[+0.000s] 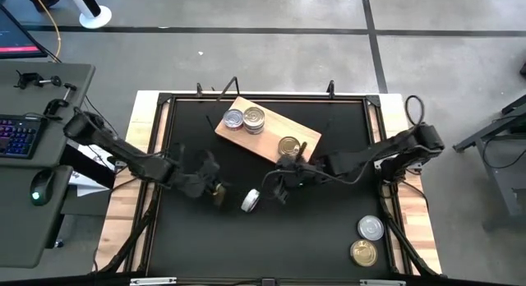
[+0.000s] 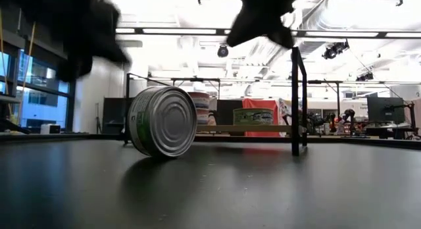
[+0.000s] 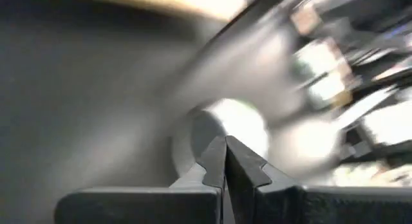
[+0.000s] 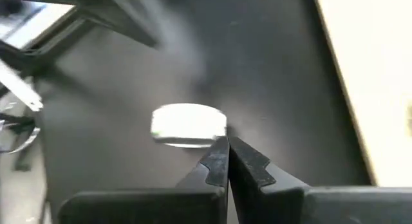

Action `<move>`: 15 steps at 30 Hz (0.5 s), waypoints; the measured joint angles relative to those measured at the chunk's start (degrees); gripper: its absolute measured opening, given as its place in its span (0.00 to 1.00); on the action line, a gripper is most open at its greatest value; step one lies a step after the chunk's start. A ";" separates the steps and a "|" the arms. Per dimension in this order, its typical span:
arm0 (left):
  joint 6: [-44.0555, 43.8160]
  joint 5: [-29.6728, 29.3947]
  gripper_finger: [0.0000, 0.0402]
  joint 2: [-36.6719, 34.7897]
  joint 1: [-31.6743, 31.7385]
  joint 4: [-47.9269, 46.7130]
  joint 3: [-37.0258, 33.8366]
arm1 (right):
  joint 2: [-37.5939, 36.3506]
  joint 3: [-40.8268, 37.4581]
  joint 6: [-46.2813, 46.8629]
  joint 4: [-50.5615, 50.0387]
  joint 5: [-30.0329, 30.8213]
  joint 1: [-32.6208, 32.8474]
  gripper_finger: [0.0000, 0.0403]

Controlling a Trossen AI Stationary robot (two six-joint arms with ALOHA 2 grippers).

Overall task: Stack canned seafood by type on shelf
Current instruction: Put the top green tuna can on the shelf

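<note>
The shelf [image 1: 267, 128] is a light wooden board lying askew at the table's far middle. On it sit a silver-lidded tin [image 1: 233, 119], a second tin [image 1: 254, 120] beside it and a gold-lidded tin [image 1: 288, 146]. One silver tin [image 1: 250, 200] stands tilted on its rim [image 2: 163, 120] on the black table, between my two grippers. My left gripper [image 1: 218, 191] is shut just left of it [image 3: 225, 139]. My right gripper [image 1: 275, 191] is shut just right of it [image 4: 228, 139]. In the low view both arms hang above the tin, apart from it.
A silver tin [image 1: 371, 228] and a gold tin [image 1: 362, 252] lie flat near the table's near right corner. A black frame [image 1: 374, 113] rims the tabletop, with upright posts [image 2: 295, 101] at the far side. A desk with a keyboard [image 1: 16, 138] stands left of the table.
</note>
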 joint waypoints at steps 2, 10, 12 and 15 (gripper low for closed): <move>3.82 -4.86 0.00 -0.31 -4.30 2.97 2.30 | -1.66 0.00 0.07 -3.85 2.36 0.64 0.00; 20.34 -7.63 0.00 14.95 -7.58 -33.55 28.87 | -3.42 -0.09 1.91 -12.01 6.19 1.34 0.00; 18.98 -10.06 0.01 17.54 -6.41 -43.53 34.44 | -3.41 -0.16 2.75 -12.20 6.24 1.34 0.00; 18.43 -9.42 0.03 19.38 -4.59 -46.02 38.64 | -3.41 -0.31 2.81 -12.90 6.34 1.34 0.00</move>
